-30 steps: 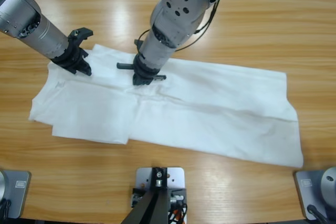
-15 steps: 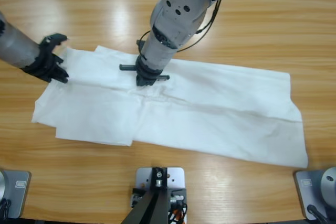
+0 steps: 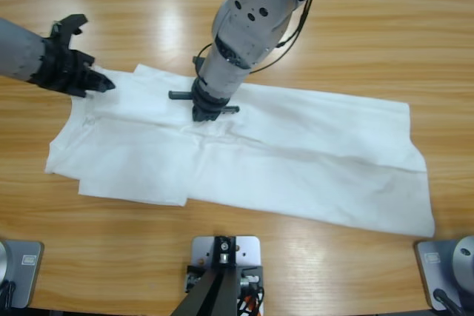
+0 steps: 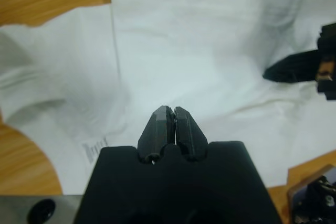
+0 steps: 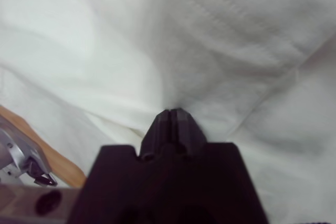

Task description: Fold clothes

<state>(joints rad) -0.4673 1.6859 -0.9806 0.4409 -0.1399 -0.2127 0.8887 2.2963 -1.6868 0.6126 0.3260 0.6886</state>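
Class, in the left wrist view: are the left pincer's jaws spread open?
No, the left pincer has its jaws closed together above the white T-shirt.

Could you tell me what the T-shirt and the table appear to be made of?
The T-shirt looks like thin white woven or knit fabric, probably cotton: matte, with soft creases, a stitched seam line and a printed label at the neck in the left wrist view. The table looks like wood or wood veneer: orange-brown grain lines under a glossy finish that reflects the lights.

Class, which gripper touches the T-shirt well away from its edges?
The right gripper, with its tips planted on the T-shirt where the cloth puckers. The left gripper only hovers above its edge.
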